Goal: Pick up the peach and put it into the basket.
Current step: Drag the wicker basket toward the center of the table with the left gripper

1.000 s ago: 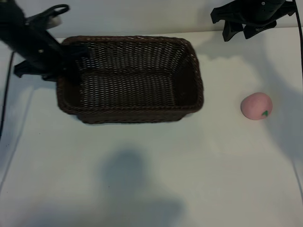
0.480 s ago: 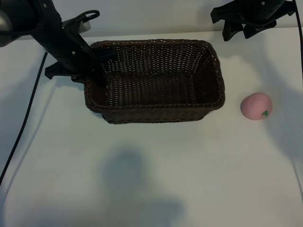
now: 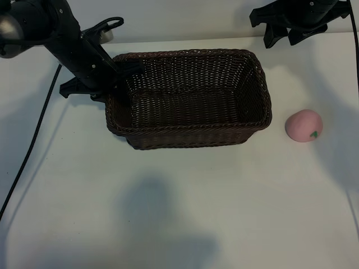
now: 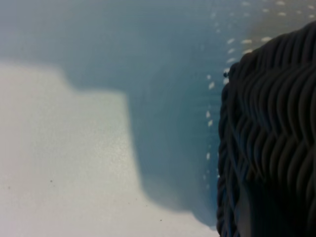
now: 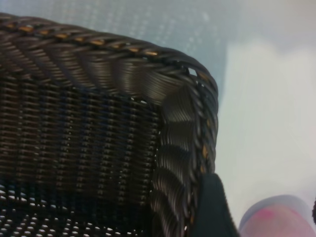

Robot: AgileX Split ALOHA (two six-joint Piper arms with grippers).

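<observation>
Peach point(image 3: 303, 125) sits just beside basket point(image 3: 255, 120) rim, untouched.

The basket point(image 3: 190, 98) sits toward the table's point(image 3: 168, 213) far edge, the peach point(image 3: 303, 125) just right of it, near the right edge.

Both arms are matte black and angular, the left arm point(image 3: 67, 42) carrying a black loop and a pale grey cap, with a thin black cable point(image 3: 31, 140) trailing from it.
</observation>
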